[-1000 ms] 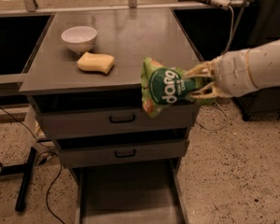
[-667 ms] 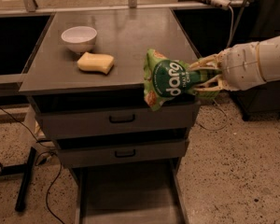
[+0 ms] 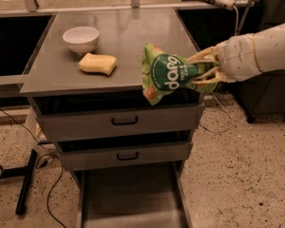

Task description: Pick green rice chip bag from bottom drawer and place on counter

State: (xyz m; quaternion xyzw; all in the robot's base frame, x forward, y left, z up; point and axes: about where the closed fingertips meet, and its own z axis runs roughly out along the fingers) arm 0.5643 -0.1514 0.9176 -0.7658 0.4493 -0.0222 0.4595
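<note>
Crinkly green rice chip bag [image 3: 167,76], right end clamped between the gripper's [image 3: 202,69] tan fingers [image 3: 204,55], hanging over the grey metal worktop's [image 3: 128,37] front-right edge

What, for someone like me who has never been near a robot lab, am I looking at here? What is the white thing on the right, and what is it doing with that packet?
There is only one picture from this moment. It looks down at a grey metal drawer cabinet from in front and above, and where the camera is mounted is not recorded. The white thing is the robot's arm, reaching in from the right. At its tip is the gripper, a two-finger claw with pale fingers. It is shut on the green rice chip bag and holds it in the air at the front right edge of the counter, not yet set down. A white bowl and a yellow sponge lie on the counter. Below are two drawers with black handles, and at floor level the bottom drawer is pulled open.
</note>
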